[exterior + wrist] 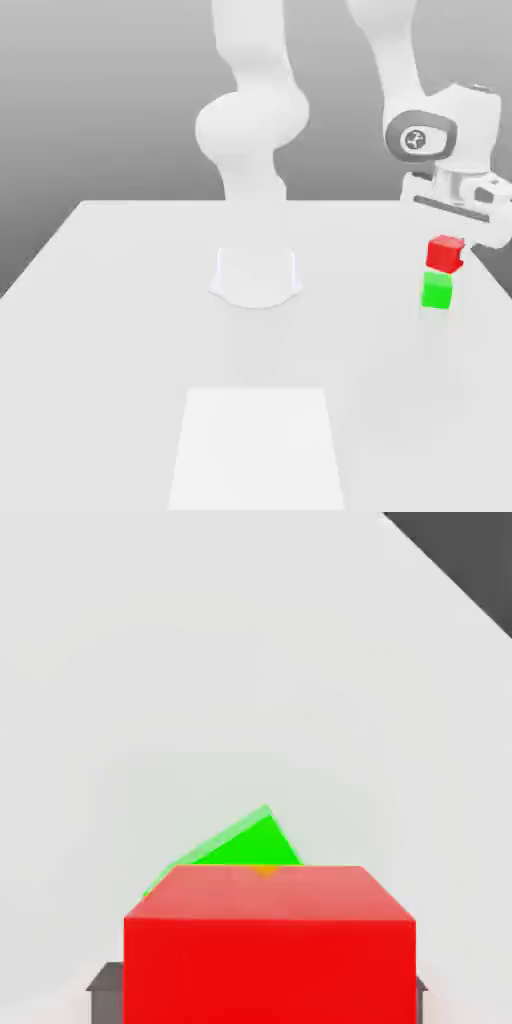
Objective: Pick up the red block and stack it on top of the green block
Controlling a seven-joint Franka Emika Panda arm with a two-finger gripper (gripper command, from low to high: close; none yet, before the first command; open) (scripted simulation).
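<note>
The red block [445, 253] hangs at the exterior view's right, directly over the green block [437, 290]; their faces meet or nearly meet, and I cannot tell if they touch. My gripper [452, 238] comes down from above and is shut on the red block. In the hand view the red block [268, 942] sits large and close, with dark fingers [103, 992] flanking its sides. The green block [245, 844] peeks out beyond it, turned at an angle to the red one.
The arm's round base [255, 275] stands mid-table. A paler square patch [258, 445] lies on the white table [120, 330] near the front. The blocks are close to the table's edge at the exterior view's right; dark floor [470, 562] shows past it.
</note>
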